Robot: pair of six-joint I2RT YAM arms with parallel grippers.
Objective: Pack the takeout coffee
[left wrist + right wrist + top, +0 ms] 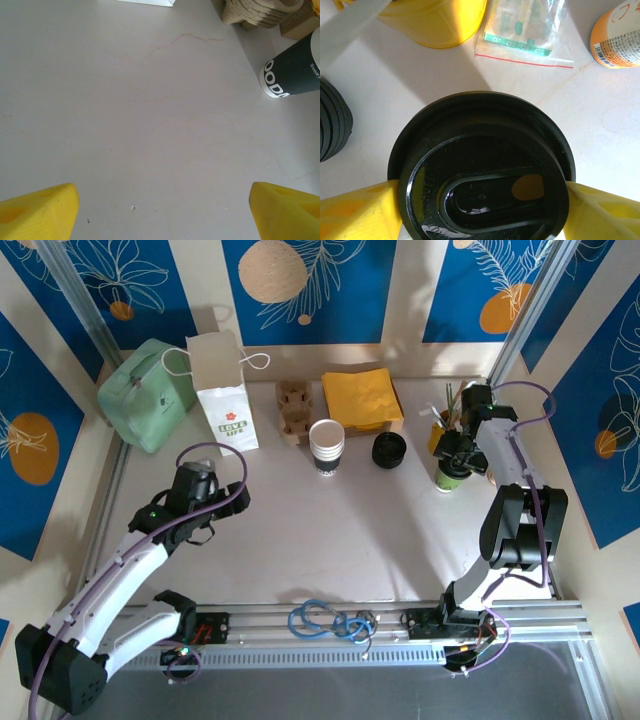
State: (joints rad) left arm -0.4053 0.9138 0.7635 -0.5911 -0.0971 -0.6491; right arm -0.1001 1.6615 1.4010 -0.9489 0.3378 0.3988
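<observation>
The takeout coffee, a light green cup with a black lid, stands on the table at the right. In the right wrist view its round black lid spans the space between the yellow fingers. My right gripper is shut on the cup, with both fingers against its sides under the lid rim; from above this gripper sits over the cup. My left gripper hangs open over bare tabletop at the left, its jaws wide apart with nothing between them.
A white paper bag and a green pouch stand at the back left. Cardboard carriers, yellow napkins, stacked cups and loose black lids sit mid-back. A yellow holder, sachet and orange bottle crowd the coffee.
</observation>
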